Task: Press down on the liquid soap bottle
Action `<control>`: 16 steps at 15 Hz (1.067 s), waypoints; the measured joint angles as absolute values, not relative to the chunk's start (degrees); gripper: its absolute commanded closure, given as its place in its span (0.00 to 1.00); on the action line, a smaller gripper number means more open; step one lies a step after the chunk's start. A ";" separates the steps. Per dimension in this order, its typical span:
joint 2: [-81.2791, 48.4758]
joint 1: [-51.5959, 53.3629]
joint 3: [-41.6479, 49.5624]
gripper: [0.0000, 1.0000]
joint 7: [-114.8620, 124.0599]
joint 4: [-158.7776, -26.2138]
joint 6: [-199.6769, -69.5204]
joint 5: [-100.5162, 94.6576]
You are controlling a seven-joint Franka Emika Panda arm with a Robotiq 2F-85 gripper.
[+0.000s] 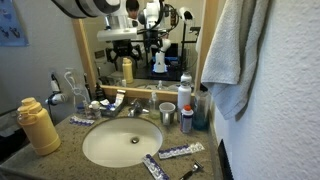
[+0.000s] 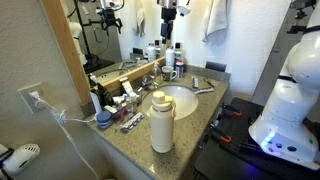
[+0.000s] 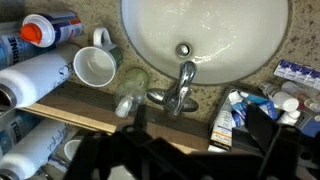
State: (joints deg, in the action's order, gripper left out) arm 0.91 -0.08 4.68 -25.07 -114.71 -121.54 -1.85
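Note:
In the wrist view a small clear bottle (image 3: 128,92), which I take for the liquid soap bottle, stands on the counter between the chrome faucet (image 3: 178,88) and a white cup (image 3: 95,67). My gripper (image 3: 198,136) shows as two dark, blurred fingers at the bottom of that view, spread wide with nothing between them. It hangs high above the back of the counter, over the wooden ledge, well clear of the bottle. In an exterior view the gripper (image 2: 168,16) sits near the top of the picture, above the sink. The clear bottle can be seen in both exterior views.
An oval sink (image 1: 122,142) is set in the granite counter. A tall yellow bottle (image 1: 38,126) stands at one end, spray cans (image 1: 185,92) at the other. Toothpaste tubes (image 3: 228,112) lie by the faucet. A towel (image 1: 236,50) hangs on the wall beside the mirror (image 1: 140,40).

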 measured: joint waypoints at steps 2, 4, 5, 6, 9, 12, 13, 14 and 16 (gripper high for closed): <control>-1.59 -1.14 4.69 0.00 -26.90 -113.41 -123.01 -0.94; -4.18 -2.06 4.70 0.00 -27.21 -112.14 -125.07 -0.82; -5.49 -2.49 4.69 0.00 -27.21 -111.53 -126.23 -0.82; -6.84 -2.86 4.69 0.00 -27.21 -110.90 -127.44 -0.82; -10.80 -3.66 4.67 0.00 -26.56 -109.02 -130.99 -0.81; -14.55 -4.26 4.27 0.00 -25.44 -107.00 -134.05 -0.74; -15.67 -4.45 4.08 0.00 -25.15 -106.26 -134.80 -0.60; -16.76 -4.70 3.82 0.00 -24.73 -105.49 -135.40 -0.47; -18.74 -5.01 3.47 0.00 -24.17 -103.91 -136.34 -0.24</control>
